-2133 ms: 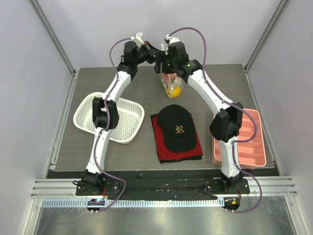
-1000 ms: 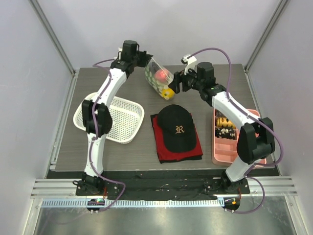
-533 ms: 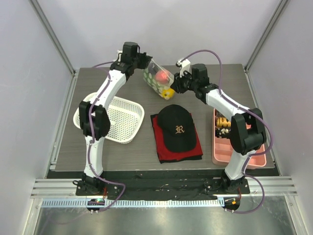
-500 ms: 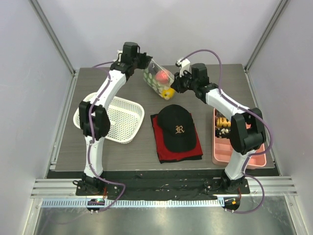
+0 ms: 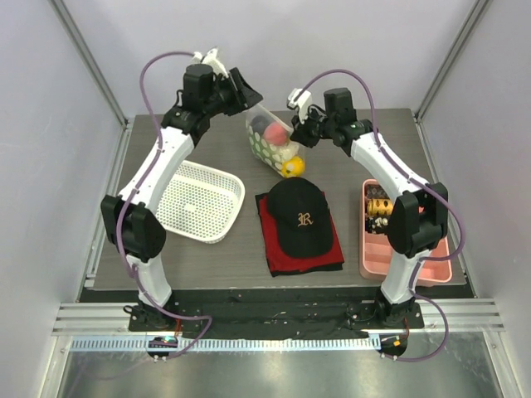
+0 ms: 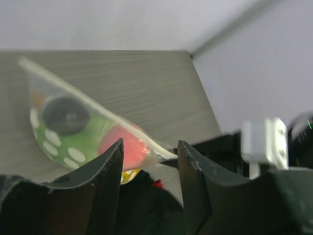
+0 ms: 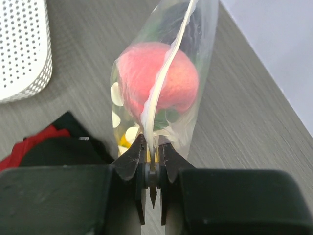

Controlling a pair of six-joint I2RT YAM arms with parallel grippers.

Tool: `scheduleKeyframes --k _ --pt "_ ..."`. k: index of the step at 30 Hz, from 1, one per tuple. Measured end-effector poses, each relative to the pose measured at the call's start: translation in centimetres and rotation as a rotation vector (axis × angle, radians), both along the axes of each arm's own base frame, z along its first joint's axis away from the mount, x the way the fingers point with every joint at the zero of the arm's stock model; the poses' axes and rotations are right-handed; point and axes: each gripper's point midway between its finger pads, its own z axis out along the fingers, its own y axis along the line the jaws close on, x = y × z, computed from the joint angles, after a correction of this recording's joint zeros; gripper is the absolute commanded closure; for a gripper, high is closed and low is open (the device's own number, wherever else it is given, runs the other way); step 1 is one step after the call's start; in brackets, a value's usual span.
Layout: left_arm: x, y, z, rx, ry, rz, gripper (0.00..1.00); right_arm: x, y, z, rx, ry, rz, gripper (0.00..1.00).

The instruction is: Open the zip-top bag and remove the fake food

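**Top view:** The left gripper [image 5: 242, 88] has let go and lifted toward the upper left, jaws parted. The zip-top bag [image 5: 267, 143], at upper centre, is now held by the right gripper [image 5: 299, 133] alone. The citrus [image 5: 291, 168] sits at the bag's lower end, just above the cap [image 5: 300, 217].

**Left wrist view:** The left gripper [image 6: 150, 144] holds nothing. The zip-top bag [image 6: 73, 127], with the peach [image 6: 128, 147] and dark ball [image 6: 66, 115], lies beyond it.

**Right wrist view:** The right gripper [image 7: 152, 147] is clamped on the edge of the zip-top bag [image 7: 205, 58], and the peach [image 7: 137, 73] is inside.

**Finding:** The food appears unremoved, and the left gripper likely needs a fresh hold.
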Motion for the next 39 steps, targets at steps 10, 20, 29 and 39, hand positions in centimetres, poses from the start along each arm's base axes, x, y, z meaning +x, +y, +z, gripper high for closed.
scheduleKeyframes --k 10,20,29,39 --pt "-4.3 -4.4 -0.6 0.385 -0.422 -0.579 0.36 0.1 -1.4 -0.8 -0.066 0.013 0.127 0.98" --pt "-2.6 -7.1 -5.2 0.517 -0.558 -0.827 0.27 -0.1 -0.9 1.4 -0.015 -0.004 0.197 0.98" --pt "-2.1 -8.9 -8.3 0.494 -0.562 -0.911 0.65 -1.0 -0.5 0.7 -0.014 0.038 0.221 0.99" --pt "-1.4 -9.9 -9.0 0.46 -0.511 -0.872 1.0 0.6 -0.2 1.2 0.033 0.079 0.101 0.24"
